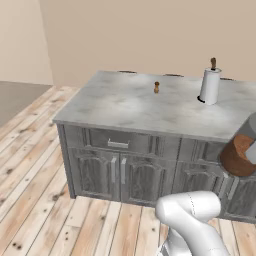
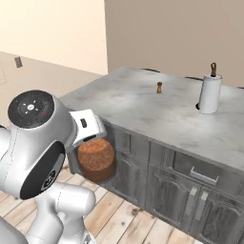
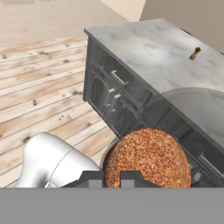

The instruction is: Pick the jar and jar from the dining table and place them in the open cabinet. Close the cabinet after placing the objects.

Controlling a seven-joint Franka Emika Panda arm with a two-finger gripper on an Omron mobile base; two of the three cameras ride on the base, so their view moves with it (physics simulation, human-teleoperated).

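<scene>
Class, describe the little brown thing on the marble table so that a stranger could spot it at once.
Start at the big table with the white-grey marble top. Toward its far edge, left of the upright paper towel roll, stands a small shaker, apart from it. It is brown, far shorter and thinner than the white roll.

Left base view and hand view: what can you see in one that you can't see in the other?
The left base view adds the white paper towel roll, standing on the marble dining table. The hand view adds the claw, with its dark tips against the reddish-brown jar. Both views share that jar, the table, the tiny brown shaker on it, and the wooden floor.
</scene>
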